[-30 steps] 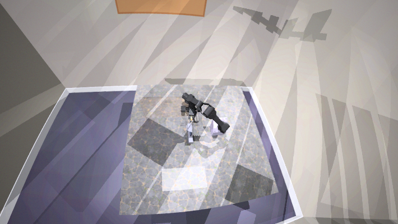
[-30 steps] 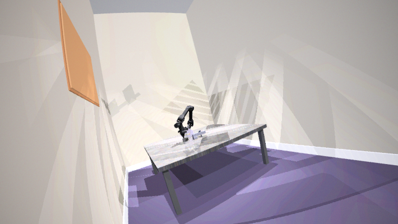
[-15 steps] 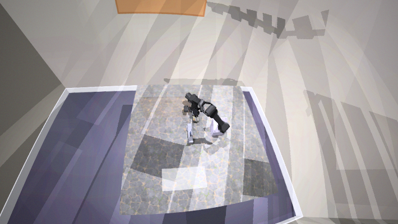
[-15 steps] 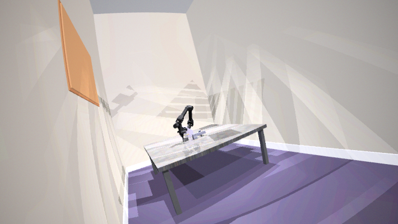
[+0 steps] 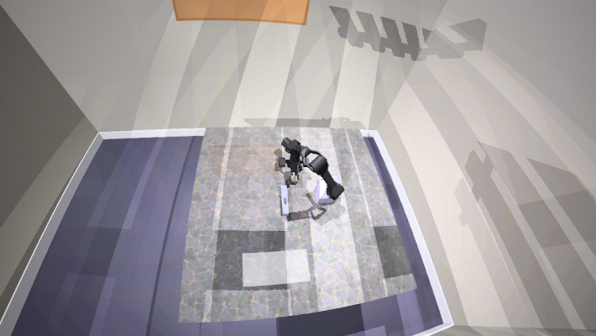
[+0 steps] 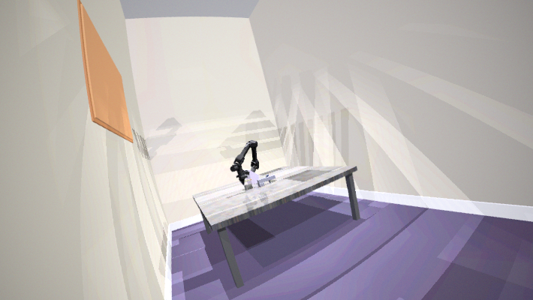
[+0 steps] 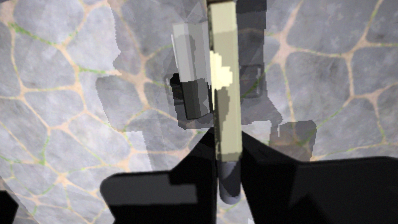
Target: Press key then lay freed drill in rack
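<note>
The black parallel-jaw gripper (image 5: 295, 170) (image 7: 221, 131) is nearly closed on a long, pale-yellow bar (image 7: 227, 115) (perhaps the key; I can't be sure), above the stone-patterned table (image 5: 252, 210) (image 6: 233, 214). Off-centre pressing could twist it loose. I can't identify the drill.

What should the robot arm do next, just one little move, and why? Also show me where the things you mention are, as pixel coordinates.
I'd probably ease the gripper (image 5: 295, 171) (image 6: 244, 180) (image 7: 221, 131) slightly towards the grey block (image 7: 191, 55), then check alignment before pressing. The gripper is shut on a long yellowish bar (image 5: 295, 178) (image 7: 228, 115), and the wrist view shows the block just left of that bar, so pressing straight down might miss it.
</note>
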Robot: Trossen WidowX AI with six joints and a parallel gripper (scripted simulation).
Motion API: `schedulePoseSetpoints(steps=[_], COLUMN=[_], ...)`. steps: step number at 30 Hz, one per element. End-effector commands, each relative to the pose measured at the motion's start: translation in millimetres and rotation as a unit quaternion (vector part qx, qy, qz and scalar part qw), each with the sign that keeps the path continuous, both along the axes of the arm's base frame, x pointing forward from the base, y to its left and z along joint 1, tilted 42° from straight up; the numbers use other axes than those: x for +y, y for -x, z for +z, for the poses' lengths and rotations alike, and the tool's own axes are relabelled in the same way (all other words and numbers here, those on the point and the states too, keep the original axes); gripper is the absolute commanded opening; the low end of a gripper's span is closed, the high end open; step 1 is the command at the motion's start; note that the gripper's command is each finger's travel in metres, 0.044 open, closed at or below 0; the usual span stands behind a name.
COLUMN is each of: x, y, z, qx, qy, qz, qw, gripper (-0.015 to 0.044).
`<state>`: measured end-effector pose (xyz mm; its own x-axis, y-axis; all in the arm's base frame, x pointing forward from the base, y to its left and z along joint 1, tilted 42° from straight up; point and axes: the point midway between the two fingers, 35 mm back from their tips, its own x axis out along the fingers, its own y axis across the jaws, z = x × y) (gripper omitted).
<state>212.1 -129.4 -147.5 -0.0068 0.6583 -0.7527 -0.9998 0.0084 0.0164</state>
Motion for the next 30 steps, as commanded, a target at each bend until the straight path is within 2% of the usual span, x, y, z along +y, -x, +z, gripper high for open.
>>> schedulePoseSetpoints(steps=[1,30], x=[-5,12], y=[6,9], z=[1,-23], qx=[-0.002,-0.002], qy=[0.004,0.003], qz=[-0.001,-0.001], qw=[1.0,1.0], gripper=[0.0,0.0])
